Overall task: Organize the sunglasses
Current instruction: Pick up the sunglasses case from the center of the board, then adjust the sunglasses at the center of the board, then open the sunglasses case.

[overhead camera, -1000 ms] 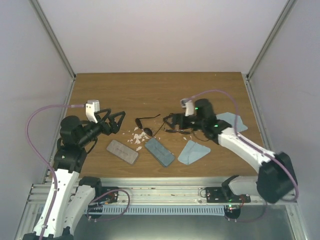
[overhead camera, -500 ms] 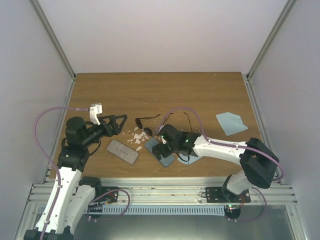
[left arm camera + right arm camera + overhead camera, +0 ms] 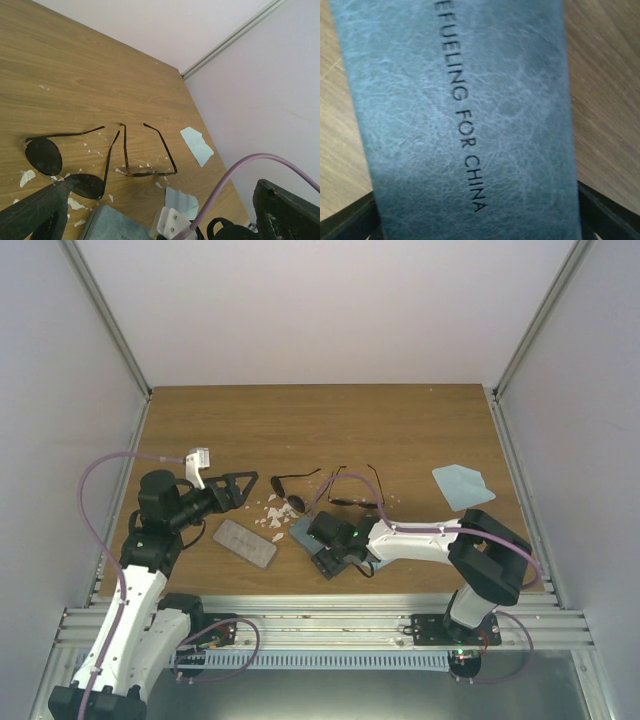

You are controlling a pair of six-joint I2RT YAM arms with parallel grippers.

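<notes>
Right, the brown wood-grain table [image 3: 300,420] carries everything.

The left gripper [image 3: 248,490] has its jaws fully spread with nothing in them. The right gripper [image 3: 328,540] is nose-down on the flat blue-grey textured rectangular case [image 3: 470,100], one finger off each long edge. Its jaws stand wide, but I can't tell if they've bitten or are only straddling it.

The flat grey rectangular case [image 3: 245,543] sits just beside the left gripper, on its base-ward side. It's untouched. The light blue cloth [image 3: 463,486] lies well apart, outboard of the right gripper.

The black wire-frame sunglasses with dark round lenses [image 3: 62,167] lie dead ahead of the left fingertips, near but not touching. Their lens row runs diagonal to the approach line, with the temples unfolded and trailing beyond.

The black wire-frame sunglasses with paler lenses [image 3: 145,167] lie just past the right gripper on its far side. The lens bar is crosswise and nearest to it, temples pointing away.

White flakes [image 3: 272,512] are scattered between the left tips and the blue-grey case.

My read: the left arm is nearer the dark pair and free. The right arm is nearer the pale pair but busy with the case. The left arm would need some wrist roll to square up across that diagonal lens row.
</notes>
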